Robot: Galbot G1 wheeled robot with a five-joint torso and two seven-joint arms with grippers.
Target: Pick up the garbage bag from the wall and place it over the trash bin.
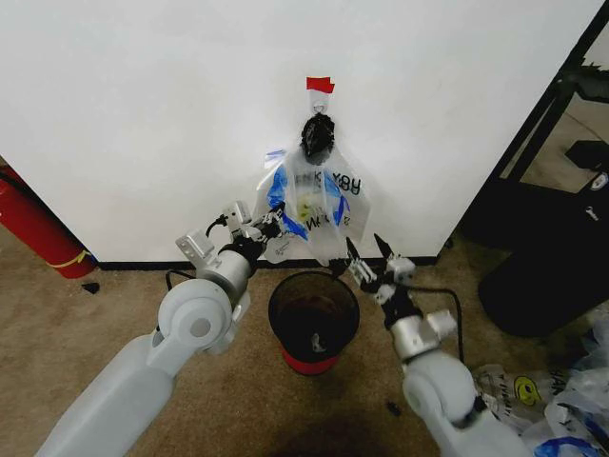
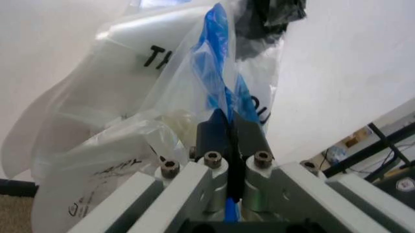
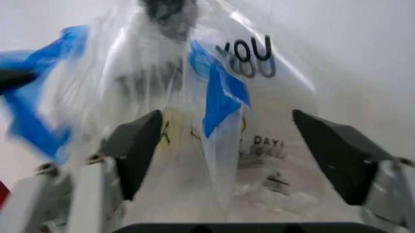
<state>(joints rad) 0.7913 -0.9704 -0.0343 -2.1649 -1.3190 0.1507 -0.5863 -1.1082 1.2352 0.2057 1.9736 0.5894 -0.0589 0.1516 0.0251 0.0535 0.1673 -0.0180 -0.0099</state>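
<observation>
Left end effector [image 1: 269,225] pinching garbage bag [image 1: 319,205]; right end effector [image 1: 365,251] spread wide.

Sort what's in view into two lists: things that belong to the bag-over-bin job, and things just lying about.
Belongs to the job:
- garbage bag, hanging on the wall
- trash bin below it
- left hand, shut on the bag's blue strip
- right hand, open at the bag

Just lying about:
- fire extinguisher
- spare bags on the floor
- red tape

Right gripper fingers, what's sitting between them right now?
In the right wrist view, the open right gripper has nothing between its fingers; the garbage bag and its blue strip are beyond the fingertips.
</observation>
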